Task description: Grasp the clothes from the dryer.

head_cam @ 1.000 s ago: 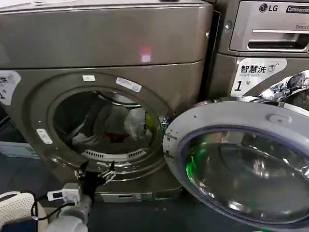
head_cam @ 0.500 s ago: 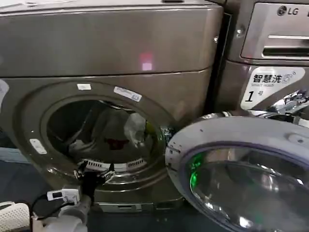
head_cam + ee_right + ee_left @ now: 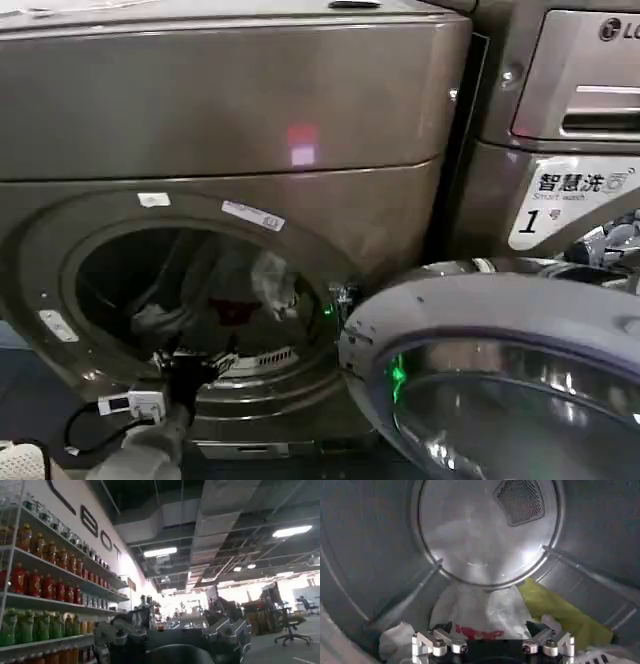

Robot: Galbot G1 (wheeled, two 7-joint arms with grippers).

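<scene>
Clothes [image 3: 255, 290] are sitting in a heap at the bottom of the dryer drum [image 3: 485, 535], toward the back: mostly white fabric with a red patch on it, plus a yellow-green piece [image 3: 560, 612] lying off to one side. My left gripper [image 3: 192, 362] is right at the lower lip of the dryer [image 3: 230, 120] opening, pointing into the drum. From my left wrist camera the two fingertips [image 3: 432, 642] are spread wide apart with nothing between them, and the white cloth lies just beyond them, not touching. So the jaws are released and empty. The round door [image 3: 500, 380] hangs swung open on the right side, glass facing up at me. My right gripper [image 3: 170, 640] is off somewhere else, aimed at a room with shelves of bottled drinks [image 3: 35, 585]; its fingers are spread.
</scene>
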